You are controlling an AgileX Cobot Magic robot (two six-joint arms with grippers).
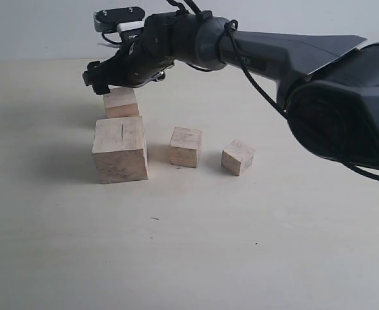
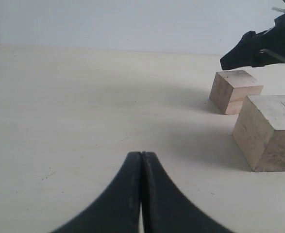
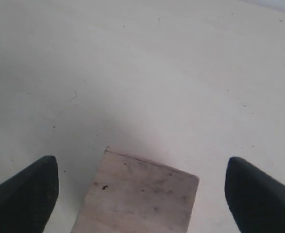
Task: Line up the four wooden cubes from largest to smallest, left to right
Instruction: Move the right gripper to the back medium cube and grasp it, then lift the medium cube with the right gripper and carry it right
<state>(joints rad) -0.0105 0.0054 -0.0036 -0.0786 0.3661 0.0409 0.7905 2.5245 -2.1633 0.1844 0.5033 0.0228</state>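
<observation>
Four pale wooden cubes stand on the table. The large cube (image 1: pixel 120 149) with a thin crack on top is at the left. A medium cube (image 1: pixel 186 146) and the small cube (image 1: pixel 237 157) sit to its right. The other medium cube (image 1: pixel 121 103) stands just behind the large one. My right gripper (image 1: pixel 99 77) hovers open just above that rear cube (image 3: pixel 137 196), whose top lies between the wide-apart fingers (image 3: pixel 28 191) without touching them. My left gripper (image 2: pixel 142 160) is shut on nothing, well above the table, with the rear cube (image 2: pixel 235 91) and large cube (image 2: pixel 271 131) off to its side.
The right arm (image 1: pixel 273 58) reaches across from the right, above the row of cubes. The tabletop (image 1: pixel 195 252) is pale and bare in front of the cubes. A light wall runs behind the table's far edge.
</observation>
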